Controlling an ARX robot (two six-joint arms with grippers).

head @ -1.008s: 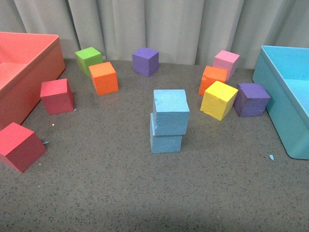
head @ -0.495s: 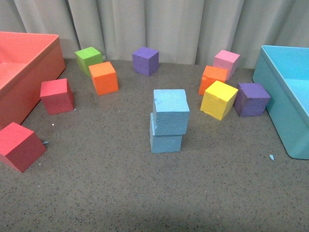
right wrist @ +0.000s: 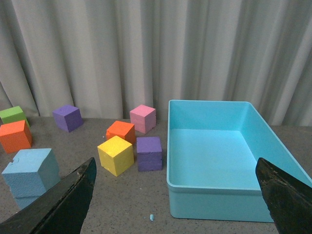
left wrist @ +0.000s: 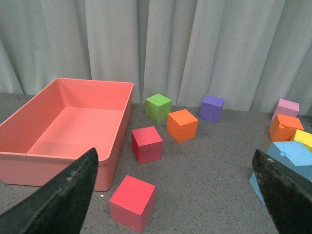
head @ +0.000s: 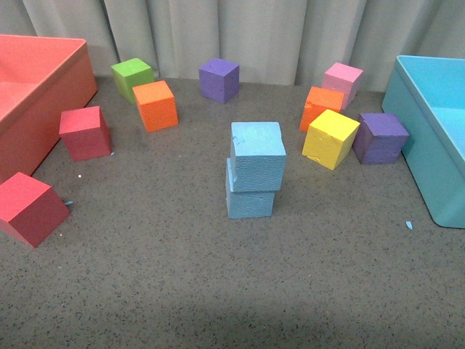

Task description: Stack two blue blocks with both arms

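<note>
Grippers are both standing wide apart and holding nothing: I am seeing the left gripper fingers at the two edges of its wrist view, and the right gripper the same. Neither arm is showing in the front view, so I am judging both are pulled away from the work. Moving outward, the upper blue block is sitting on the lower blue block, turned a little and overhanging slightly, in the middle of the table. I am considering the stacking done; only holding the arms clear is remaining.
</note>
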